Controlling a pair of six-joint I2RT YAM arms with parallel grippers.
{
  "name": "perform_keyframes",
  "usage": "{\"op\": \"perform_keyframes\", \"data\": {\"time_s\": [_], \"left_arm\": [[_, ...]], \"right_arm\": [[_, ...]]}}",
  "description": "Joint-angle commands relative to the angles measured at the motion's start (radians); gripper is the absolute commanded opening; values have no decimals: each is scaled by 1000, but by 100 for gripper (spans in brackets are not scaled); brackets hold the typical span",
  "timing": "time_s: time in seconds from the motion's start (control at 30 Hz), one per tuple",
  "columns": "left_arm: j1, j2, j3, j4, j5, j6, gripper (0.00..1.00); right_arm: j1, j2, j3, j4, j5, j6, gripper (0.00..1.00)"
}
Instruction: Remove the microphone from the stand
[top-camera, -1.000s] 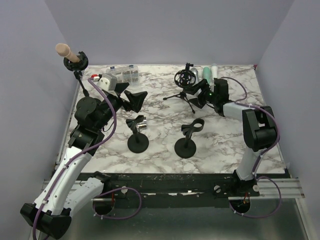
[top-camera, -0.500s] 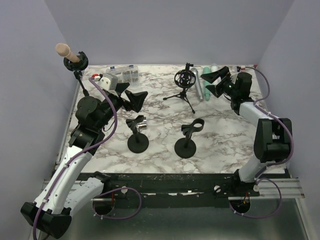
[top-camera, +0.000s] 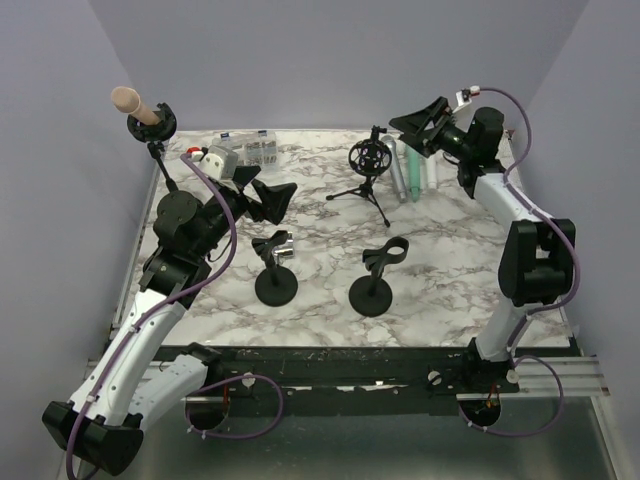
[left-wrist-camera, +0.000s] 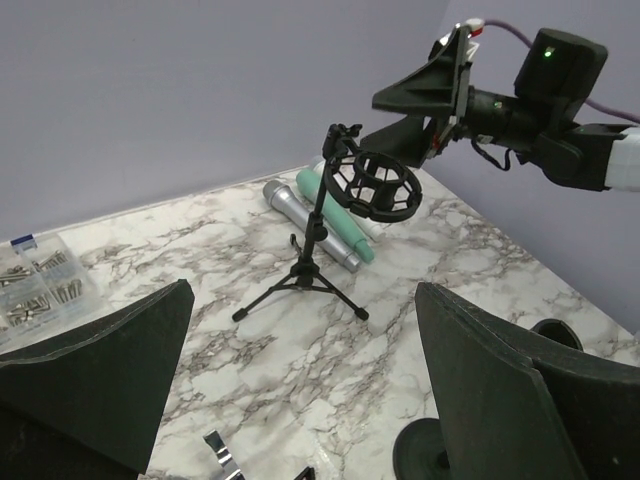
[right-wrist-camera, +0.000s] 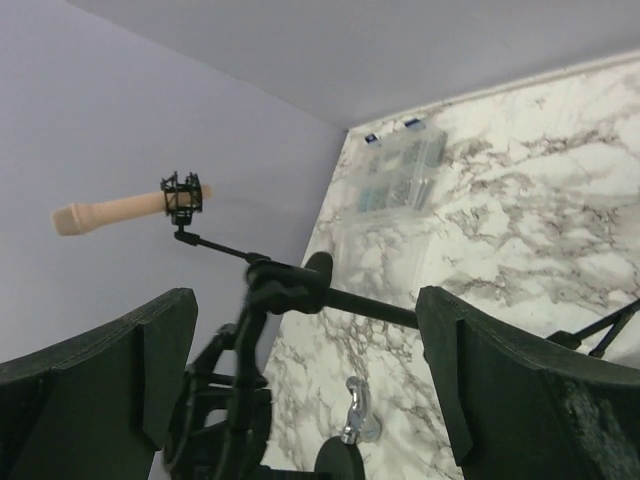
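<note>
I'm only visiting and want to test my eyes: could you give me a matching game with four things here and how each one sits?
Things:
1. beige microphone
2. silver microphone
3. tripod stand
4. clear parts box

States:
A. upright, cradle empty
B. lying flat on the marble
C. held up high at the far left corner
D. at the far edge, holding small metal parts

Pairs: 1-C, 2-B, 3-A, 4-D

No legible text, labels or numbers anywhere
</note>
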Motion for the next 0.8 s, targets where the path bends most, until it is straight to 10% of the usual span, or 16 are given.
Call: {"op": "perform_keyframes", "data": {"time_s": [0.0,0.77], "left_arm": [[-6,6,-12,25,25,-7,97],[-8,12,-12,22,20,-8,96]], "right_arm": [[36,79,34,-120,-62,-102,100],[30,91,-49,-221,193,-181,100]]}}
